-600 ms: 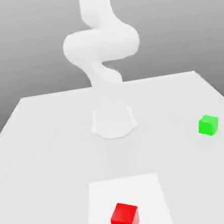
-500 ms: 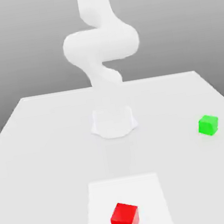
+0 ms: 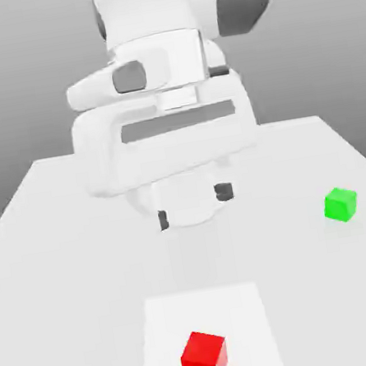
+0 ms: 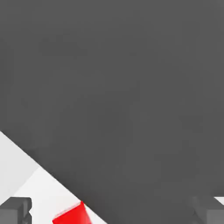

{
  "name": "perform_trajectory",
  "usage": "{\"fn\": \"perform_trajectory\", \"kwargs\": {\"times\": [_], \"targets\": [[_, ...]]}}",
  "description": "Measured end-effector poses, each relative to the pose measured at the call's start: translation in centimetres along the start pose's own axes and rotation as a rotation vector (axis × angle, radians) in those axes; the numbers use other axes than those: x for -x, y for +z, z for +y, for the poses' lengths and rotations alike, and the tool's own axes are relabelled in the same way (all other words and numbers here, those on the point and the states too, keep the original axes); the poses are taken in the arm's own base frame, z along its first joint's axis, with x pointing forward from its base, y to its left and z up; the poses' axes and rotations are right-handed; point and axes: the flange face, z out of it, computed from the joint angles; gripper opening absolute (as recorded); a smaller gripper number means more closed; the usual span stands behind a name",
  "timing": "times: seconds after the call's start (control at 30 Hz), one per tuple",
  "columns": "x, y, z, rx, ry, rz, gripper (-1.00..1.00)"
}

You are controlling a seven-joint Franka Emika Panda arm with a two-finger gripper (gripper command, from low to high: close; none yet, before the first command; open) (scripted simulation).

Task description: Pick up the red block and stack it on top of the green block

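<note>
Red block (image 3: 204, 360) seen nearest in the exterior view, set down on the white square (image 3: 203, 308) (bright, flat, on the worktop (image 3: 79, 294)); block turned askew, one corner edge toward the camera; green block (image 3: 340, 205) located farther back, toward the exterior view's right, resting directly on the worktop, well apart from the red one; hand (image 3: 193, 206) held up in front of the arm's base (image 3: 185, 194), tilted slightly, its two fingers spread apart with nothing gripped; red block also partly caught in the hand view, near one fingertip (image 4: 15, 211).
</note>
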Motion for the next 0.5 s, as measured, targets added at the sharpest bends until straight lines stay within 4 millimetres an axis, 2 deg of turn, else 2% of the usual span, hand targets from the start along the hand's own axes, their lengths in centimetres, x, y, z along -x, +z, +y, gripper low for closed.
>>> {"fn": "perform_trajectory", "kwargs": {"times": [0.13,0.27,0.43,0.47,0.5], "targets": [[2.1,6.8,0.5,0.014,-0.156,-0.108,0.0],[5.1,12.9,1.4,0.024,-0.307,-0.216,0.0],[6.9,19.3,1.9,0.025,-0.342,-0.24,0.0],[7.2,20.1,2.0,0.025,-0.342,-0.241,-1.0],[7.2,20.1,2.0,0.025,-0.342,-0.241,-1.0]]}}
